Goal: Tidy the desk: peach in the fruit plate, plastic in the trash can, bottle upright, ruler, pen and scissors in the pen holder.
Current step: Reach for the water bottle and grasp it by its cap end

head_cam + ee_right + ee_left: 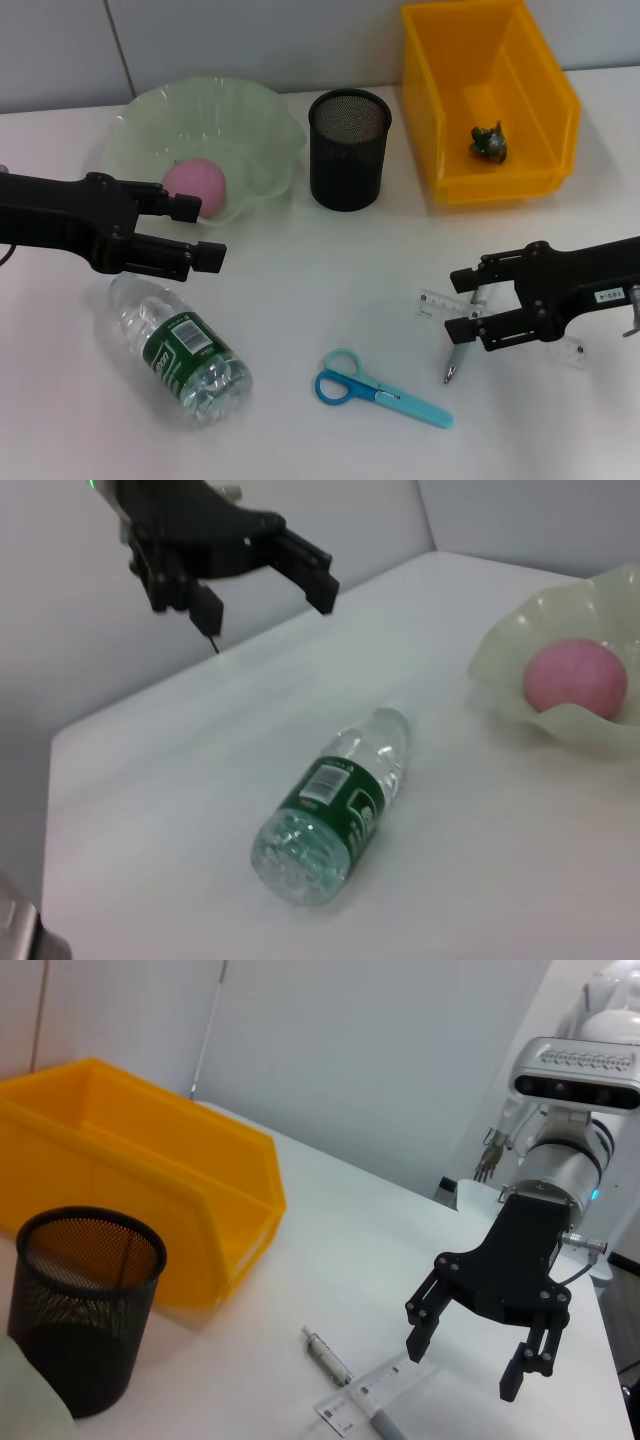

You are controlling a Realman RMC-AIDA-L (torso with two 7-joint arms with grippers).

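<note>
The pink peach (195, 188) (577, 677) lies in the pale green fruit plate (265, 120) (500, 665). A crumpled plastic piece (489, 143) rests in the yellow bin (545, 90) (130, 1180). Near the table's front left, the clear bottle (180, 347) (335, 815) lies on its side. My left gripper (203, 232) (265, 600) hangs open above its cap end, beside the plate. My right gripper (460, 303) (463, 1365) is open over the transparent ruler (440, 302) (370, 1395) and the pen (456, 360) (328, 1357). Blue scissors (380, 388) lie in front, and the black mesh pen holder (348, 148) (85, 1310) stands at the back.
A grey wall runs behind the table. The white tabletop (300, 290) lies open between the bottle, scissors and pen holder. The yellow bin stands just right of the pen holder.
</note>
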